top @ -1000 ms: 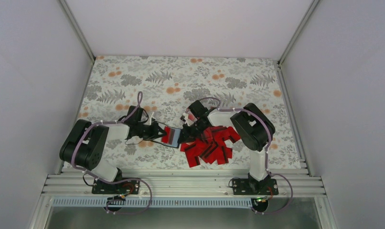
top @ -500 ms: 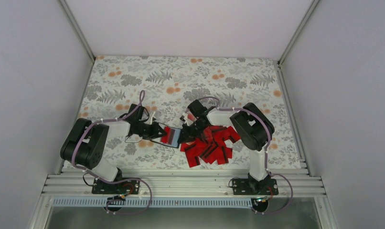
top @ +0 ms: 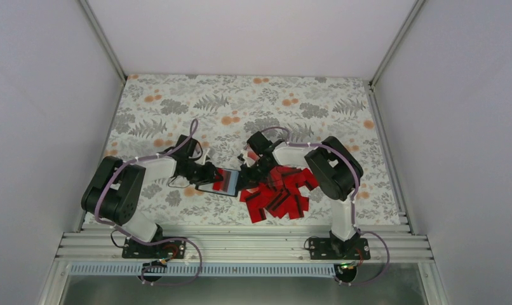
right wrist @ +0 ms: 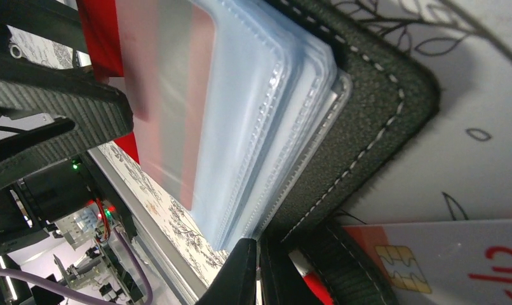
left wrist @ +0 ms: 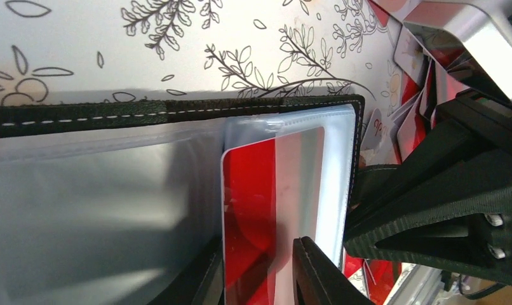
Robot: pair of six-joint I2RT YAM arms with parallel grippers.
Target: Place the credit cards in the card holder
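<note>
Left claw (left wrist: pixel 256 264) has eased apart over the card (left wrist: pixel 250 190); right claw (right wrist: pixel 252 257) pinches the holder (right wrist: pixel 368 121). If I retreat crooked, card drags out.

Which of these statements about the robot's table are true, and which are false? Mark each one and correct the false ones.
1. The card holder is folded open. True.
2. A red card sits in one of its clear sleeves. True.
3. The loose red cards are piled by the left arm's base. False: the pile lies on the right side, beside the right arm.
4. The right gripper hangs wide open above the pile. False: it is shut on the card holder's edge.
</note>
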